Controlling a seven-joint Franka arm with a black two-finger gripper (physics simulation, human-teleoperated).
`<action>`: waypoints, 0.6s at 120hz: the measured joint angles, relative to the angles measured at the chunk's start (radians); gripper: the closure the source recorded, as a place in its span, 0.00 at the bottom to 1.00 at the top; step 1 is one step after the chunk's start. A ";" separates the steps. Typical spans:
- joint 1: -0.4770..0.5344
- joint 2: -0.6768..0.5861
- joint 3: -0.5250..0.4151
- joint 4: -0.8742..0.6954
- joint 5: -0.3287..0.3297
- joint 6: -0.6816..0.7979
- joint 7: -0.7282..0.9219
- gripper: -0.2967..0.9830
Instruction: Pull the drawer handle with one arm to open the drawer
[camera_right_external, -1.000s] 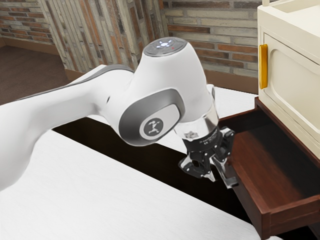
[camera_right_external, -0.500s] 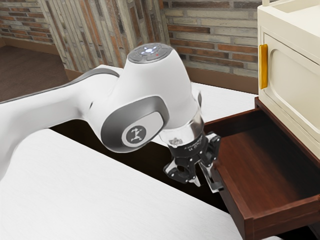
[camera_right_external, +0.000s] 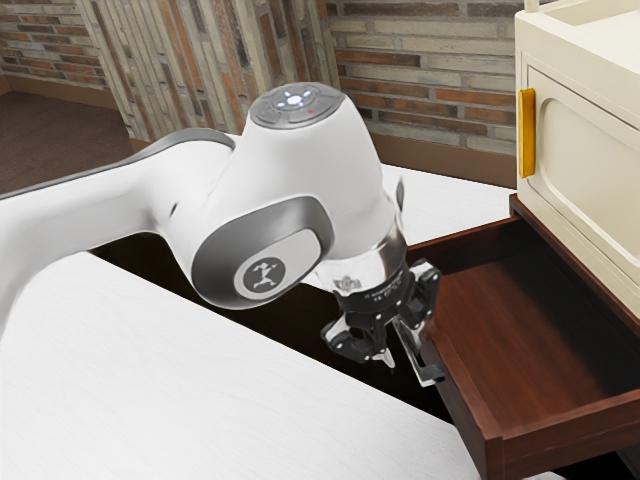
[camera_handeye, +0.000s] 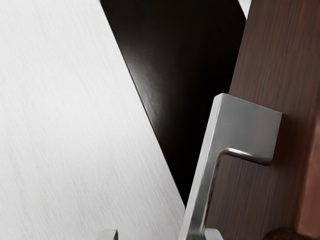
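My pincer (camera_right_external: 411, 370) stands spread, the grey handle (camera_handeye: 245, 127) between its fingers; the brown drawer (camera_right_external: 570, 430) juts open below the cream cabinet (camera_right_external: 590, 185).

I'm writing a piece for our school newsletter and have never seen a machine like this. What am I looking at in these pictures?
The white machine is a robot arm, ending in a black two-finger gripper, a sort of mechanical hand. The exterior view is taken from the arm's side; the wrist view comes from a camera on that hand, looking at the silver drawer handle.

Beside the pale table, a dark brown drawer stands pulled out, below a cream cabinet with a yellow handle.

Nothing is gripped: the silver bar lies between the fingers, with a gap on one side.
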 joint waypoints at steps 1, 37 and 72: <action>-0.002 -0.001 0.000 0.000 0.003 0.000 0.000 0.65; 0.141 -0.068 0.026 0.377 0.024 -0.269 -0.024 0.49; 0.366 -0.155 0.086 0.166 -0.060 -0.480 -0.049 0.30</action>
